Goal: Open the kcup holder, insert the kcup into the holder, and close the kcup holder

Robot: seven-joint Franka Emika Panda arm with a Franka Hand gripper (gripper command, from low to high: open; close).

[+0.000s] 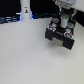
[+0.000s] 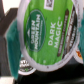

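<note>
1. One wide pale counter (image 1: 25,55) carries everything; the kcup holder (image 1: 61,34) sits on it toward the exterior view's right, and every place below is given relative to that holder
2. The kcup holder is a black boxy case with light patches on its front; whether its drawer is pulled out or shut I cannot tell from the exterior view, which is too coarse, so how far the opening step has got stays unsettled
3. The tool (image 1: 64,19) hangs directly above the holder, pointing down at it, with its lower end close over the case's top
4. The kcup (image 2: 42,37) is up at the tool, above the holder and not inside it; I judge the tool to be clamped on the pod, since the green lid fills the wrist view and a small white and green shape shows at the tool's tip in the exterior view
5. The coming move turns on this: the holder's slot lies below the pod, so I judge the path to be mostly downward, with the cup's axis needing to match the slot
6. The wrist view alone gives the lid's lettering and tilt but hides most of the holder; the exterior view alone shows the tool over the case
7. A tall white bottle-like thing (image 1: 25,8) stands well apart from the holder, toward the exterior view's left
</note>
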